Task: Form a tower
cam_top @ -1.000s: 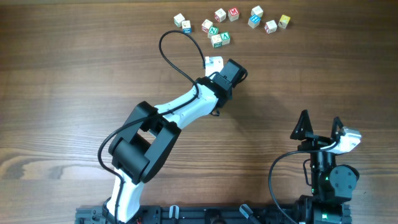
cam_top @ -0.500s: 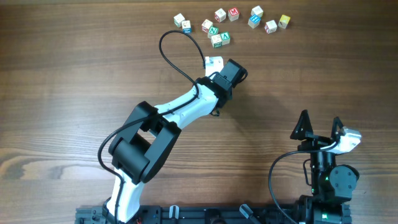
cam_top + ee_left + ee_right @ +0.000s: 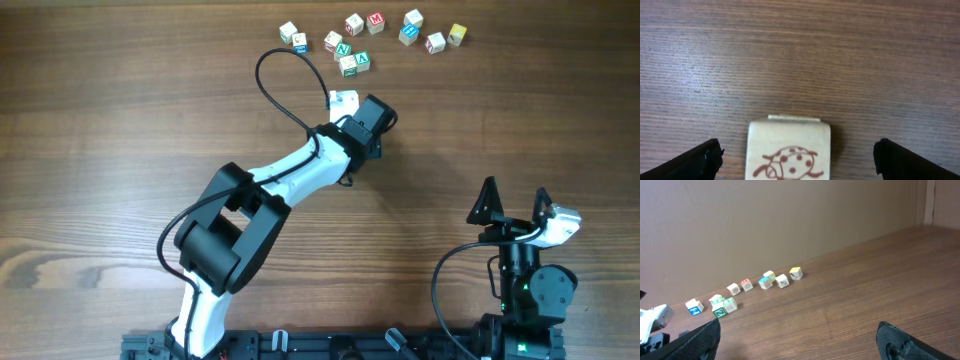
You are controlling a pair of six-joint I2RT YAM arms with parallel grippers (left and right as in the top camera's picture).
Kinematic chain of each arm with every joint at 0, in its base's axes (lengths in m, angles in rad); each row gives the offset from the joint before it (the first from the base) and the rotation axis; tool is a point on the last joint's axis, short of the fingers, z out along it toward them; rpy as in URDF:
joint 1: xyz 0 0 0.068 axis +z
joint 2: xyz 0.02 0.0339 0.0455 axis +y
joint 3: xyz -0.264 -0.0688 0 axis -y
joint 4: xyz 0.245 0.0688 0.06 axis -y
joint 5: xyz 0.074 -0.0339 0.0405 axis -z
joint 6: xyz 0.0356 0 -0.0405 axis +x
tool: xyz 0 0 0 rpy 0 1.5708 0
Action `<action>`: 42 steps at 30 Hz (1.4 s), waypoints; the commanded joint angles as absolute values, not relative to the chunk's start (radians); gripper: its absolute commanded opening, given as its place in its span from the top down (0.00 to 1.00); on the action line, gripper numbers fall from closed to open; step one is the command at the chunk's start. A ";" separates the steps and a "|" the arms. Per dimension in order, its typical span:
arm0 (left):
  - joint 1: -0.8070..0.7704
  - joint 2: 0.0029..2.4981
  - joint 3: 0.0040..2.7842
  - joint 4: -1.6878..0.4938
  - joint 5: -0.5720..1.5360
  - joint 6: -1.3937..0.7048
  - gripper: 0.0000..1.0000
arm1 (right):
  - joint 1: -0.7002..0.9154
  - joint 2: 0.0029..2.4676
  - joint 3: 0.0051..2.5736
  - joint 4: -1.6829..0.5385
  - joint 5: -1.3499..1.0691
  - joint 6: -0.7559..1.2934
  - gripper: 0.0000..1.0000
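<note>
Right hand (image 3: 515, 195): parked by the near right corner of the counter (image 3: 100, 150), spread wide, nothing between its fingers.
Left hand (image 3: 372, 115): reached out over the middle of the counter, somewhat toward the far edge. It has just sprung wide from a much tighter set a moment ago, so it is released. In the wrist view, bare wood shows between each finger and the cube.
Ladybug cube (image 3: 788, 155): sits square between the released fingers and touches neither. A red-brown ladybug drawing faces the wrist camera. From overhead the hand hides it.
Tower: a thin pale ledge shows just past the cube's far edge. This is probably a cube underneath, slightly offset, which would put the tower here at mid-counter. The number of tiers cannot be told.
Meaning of the change: the let-go is done and the cube shows no tilt, so this placement looks complete.
Next move: the left hand should back away straight, because a brushed finger could topple the cube.
Loose letter cubes (image 3: 376, 19): strung along the far edge, well apart from the left hand and unmoved over the last second. They are stock for further tiers.
</note>
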State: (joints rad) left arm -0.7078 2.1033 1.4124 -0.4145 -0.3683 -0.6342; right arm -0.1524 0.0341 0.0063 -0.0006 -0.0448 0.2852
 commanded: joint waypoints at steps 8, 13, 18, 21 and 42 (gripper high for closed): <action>-0.649 2.113 1.406 -0.307 -0.273 -0.538 0.00 | -0.157 0.034 0.005 0.002 -0.054 0.272 0.00; -0.649 2.113 1.406 -0.291 -0.217 -0.531 0.00 | -0.157 0.034 0.005 0.002 -0.054 0.272 0.00; -0.649 2.113 1.406 -0.291 -0.205 -0.531 0.00 | -0.157 0.034 0.005 0.002 -0.054 0.272 0.00; -0.649 2.113 1.406 -0.292 -0.205 -0.527 0.00 | -0.157 0.034 0.005 0.002 -0.054 0.272 0.01; -0.649 2.113 1.406 -0.255 -0.205 -0.396 0.01 | -0.157 0.034 0.005 0.001 -0.054 0.272 0.00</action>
State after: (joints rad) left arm -0.6495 2.1033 1.4124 -0.2657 -0.2108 -0.4263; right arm -0.1524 0.0341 0.0063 -0.0006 -0.0448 0.2855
